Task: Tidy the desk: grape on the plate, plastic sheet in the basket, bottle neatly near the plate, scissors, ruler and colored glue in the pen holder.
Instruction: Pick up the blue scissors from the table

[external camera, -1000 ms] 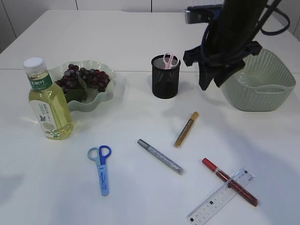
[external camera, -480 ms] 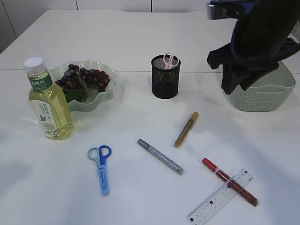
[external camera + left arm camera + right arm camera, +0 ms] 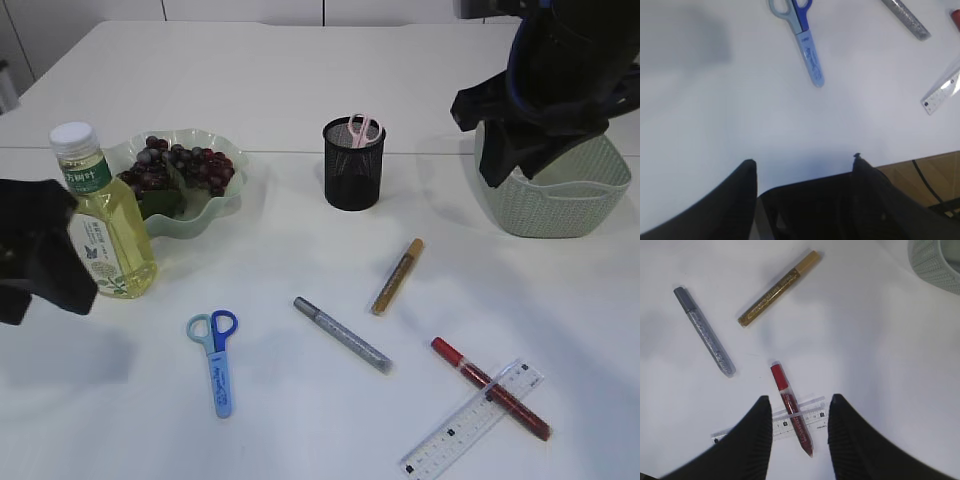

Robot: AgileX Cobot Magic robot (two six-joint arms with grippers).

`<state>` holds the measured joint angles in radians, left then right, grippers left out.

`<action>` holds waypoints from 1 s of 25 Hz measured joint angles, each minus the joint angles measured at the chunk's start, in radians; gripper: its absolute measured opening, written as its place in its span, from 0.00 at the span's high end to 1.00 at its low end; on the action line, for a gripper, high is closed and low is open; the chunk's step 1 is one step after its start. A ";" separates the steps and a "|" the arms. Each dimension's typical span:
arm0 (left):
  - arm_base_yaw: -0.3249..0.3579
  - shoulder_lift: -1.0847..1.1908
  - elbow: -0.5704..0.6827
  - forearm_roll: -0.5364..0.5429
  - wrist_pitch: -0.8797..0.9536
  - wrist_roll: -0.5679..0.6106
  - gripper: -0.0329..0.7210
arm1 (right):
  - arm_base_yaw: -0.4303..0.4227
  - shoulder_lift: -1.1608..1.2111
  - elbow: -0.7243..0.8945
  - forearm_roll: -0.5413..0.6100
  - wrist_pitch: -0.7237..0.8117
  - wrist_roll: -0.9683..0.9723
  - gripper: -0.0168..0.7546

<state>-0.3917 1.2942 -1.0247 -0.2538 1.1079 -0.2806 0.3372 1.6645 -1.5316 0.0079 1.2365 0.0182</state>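
Observation:
Grapes (image 3: 178, 165) lie on the green plate (image 3: 225, 205), and the bottle (image 3: 103, 220) stands upright just left of it. The black pen holder (image 3: 353, 170) holds pink scissors (image 3: 362, 128). Blue scissors (image 3: 217, 358), gold glue (image 3: 398, 276), silver glue (image 3: 342, 334) and red glue (image 3: 490, 387) lie loose, the red one across the ruler (image 3: 470, 418). My left gripper (image 3: 803, 160) is open and empty beside the bottle. My right gripper (image 3: 800, 397) is open and empty, raised at the basket (image 3: 560, 190). The plastic sheet is out of view.
The table's near edge runs just behind my left gripper, with wooden floor (image 3: 925, 167) beyond it. The basket's rim (image 3: 935, 265) sits at the upper right of the right wrist view.
My right arm swung rightward from beside the pen holder to over the basket. My left gripper came into the exterior view at the left, next to the bottle.

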 joint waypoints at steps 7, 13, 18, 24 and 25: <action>-0.114 0.180 -0.033 0.072 -0.202 -0.116 0.38 | 0.000 0.000 0.000 0.000 0.000 0.000 0.57; -0.149 0.377 -0.097 0.076 -0.262 -0.136 0.38 | 0.000 0.000 0.000 0.002 0.000 0.000 0.57; -0.161 0.494 -0.161 0.076 -0.286 -0.171 0.45 | 0.000 0.000 0.001 0.002 0.000 0.000 0.57; -0.161 0.522 -0.174 0.076 -0.320 -0.209 0.47 | 0.000 0.000 0.001 0.002 0.000 0.000 0.57; -0.161 0.522 -0.174 0.076 -0.320 -0.209 0.47 | 0.000 0.000 0.001 0.002 0.000 0.000 0.57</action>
<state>-0.5523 1.8165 -1.1985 -0.1782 0.7878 -0.4894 0.3372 1.6645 -1.5310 0.0096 1.2365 0.0182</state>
